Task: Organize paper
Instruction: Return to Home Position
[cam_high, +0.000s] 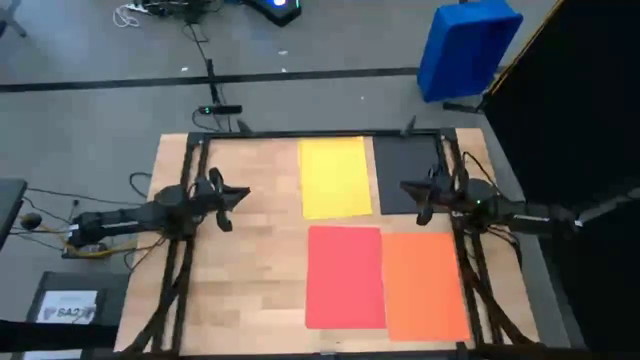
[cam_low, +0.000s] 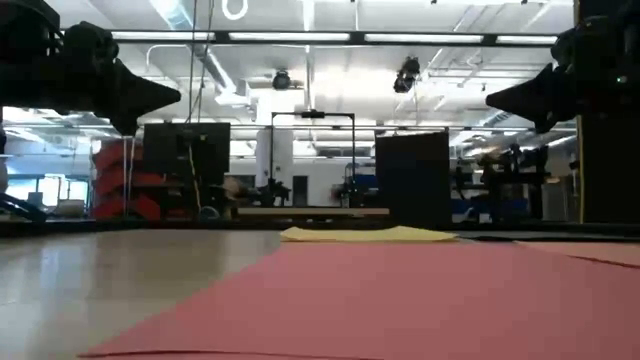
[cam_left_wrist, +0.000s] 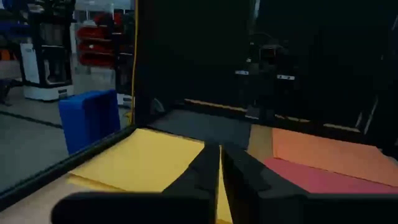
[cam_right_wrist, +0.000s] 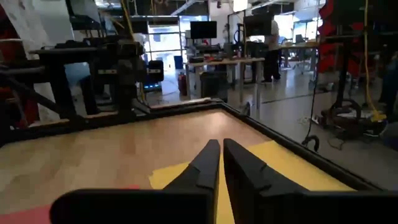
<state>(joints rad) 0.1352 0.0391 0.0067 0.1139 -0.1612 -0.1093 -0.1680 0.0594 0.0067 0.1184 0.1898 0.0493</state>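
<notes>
Four paper sheets (cam_high: 345, 277) cover the wooden table (cam_high: 250, 290) under ceiling lights (cam_low: 300, 37).

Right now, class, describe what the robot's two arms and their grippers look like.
The left arm and right arm are dark, slim and jointed. The left gripper and right gripper each have two black fingers tapering to points. Yellow cables trail by the left arm's base.

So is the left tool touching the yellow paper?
Apart. In the high view, a strip of bare table shows between the left tool and the yellow paper.
</notes>
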